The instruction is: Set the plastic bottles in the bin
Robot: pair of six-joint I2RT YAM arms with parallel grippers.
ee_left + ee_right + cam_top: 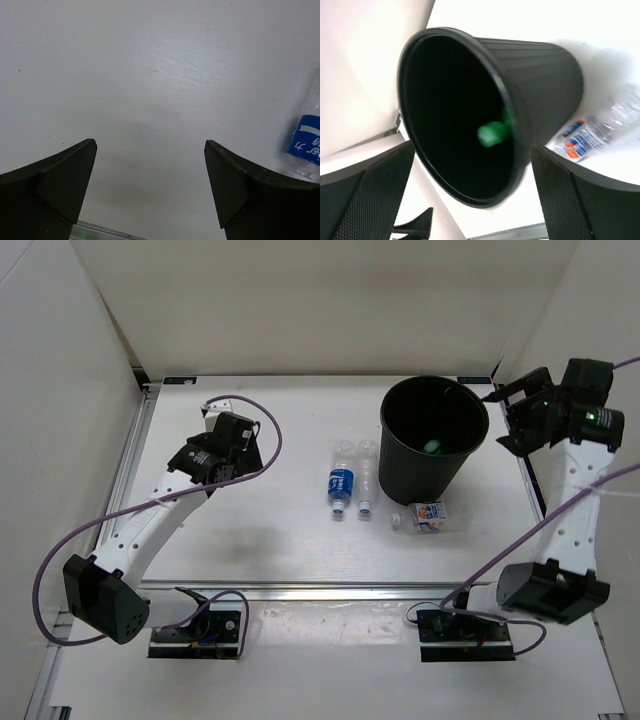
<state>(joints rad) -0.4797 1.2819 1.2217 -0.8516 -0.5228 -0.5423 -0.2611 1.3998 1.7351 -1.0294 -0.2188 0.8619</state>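
The black bin point(405, 465) stands at the back right of the table, and a green bottle point(432, 447) lies inside it. In the right wrist view the green bottle point(492, 132) shows blurred within the bin point(540, 75). My right gripper point(503, 420) hovers open and empty just right of the bin's rim; its jaws point(472, 146) stand wide apart. Left of the bin lie a clear blue-labelled bottle point(342, 478) and a plain clear bottle point(366, 478). A short colourful-labelled bottle point(428, 517) lies at the bin's foot. My left gripper point(245, 440) is open and empty over bare table.
White walls enclose the table at the back and both sides. The blue-labelled bottle point(305, 145) shows at the right edge of the left wrist view, beyond the open left gripper point(150, 145). The colourful-labelled bottle point(590, 135) lies beside the bin in the right wrist view.
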